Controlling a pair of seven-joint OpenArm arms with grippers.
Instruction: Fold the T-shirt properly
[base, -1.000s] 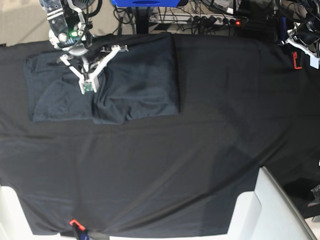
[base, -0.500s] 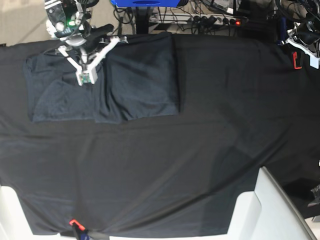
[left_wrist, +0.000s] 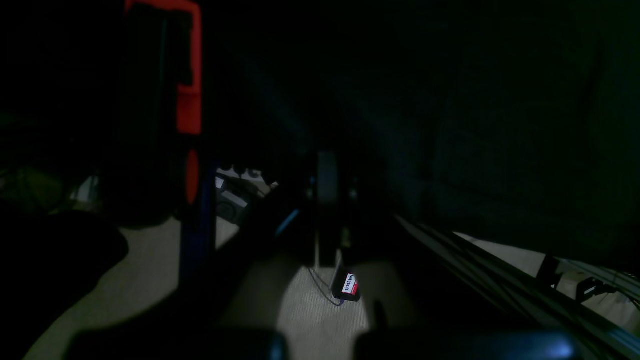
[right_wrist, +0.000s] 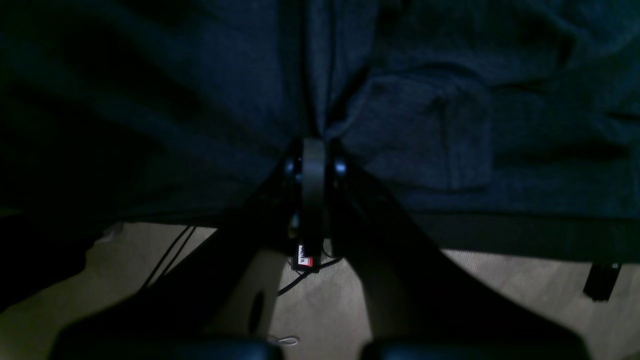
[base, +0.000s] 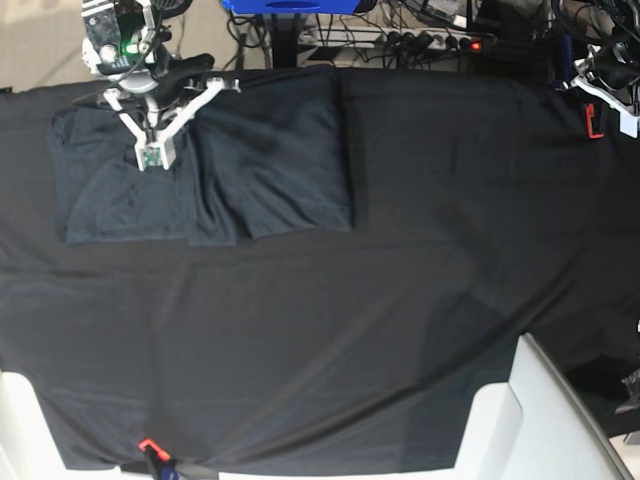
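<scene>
The right pincer (base: 151, 157) hangs over the far left part of the tabletop (base: 420, 300), above the T-shirt (base: 250, 170). In the right wrist view its two dark fingers (right_wrist: 312, 170) lie pressed together with no gap between them, and the tips sit against a puckered ridge of the grey knit. Folds of cloth run away from that spot, yet whether any fabric is pinched between the fingers cannot be made out in the dim picture; the pincer reads as closed and touching the shirt.

The left pincer (left_wrist: 327, 210) is off at the far right edge of the tabletop, well apart from the shirt. Its wrist view is very dark: the fingers appear as one narrow upright bar, drawn together, with nothing between them, and beyond them lie pale floor (left_wrist: 310, 305) and a small red and white tag (left_wrist: 349, 285). A red clamp (base: 594, 121) sits on the black cloth near that arm.

The T-shirt lies flat in the far left corner of the tabletop, on the black covering, folded into a broad rectangle. Its long axis runs left to right in the base view, parallel to the far edge. A lengthwise overlap shows near its middle, with the right panel lying over the left
</scene>
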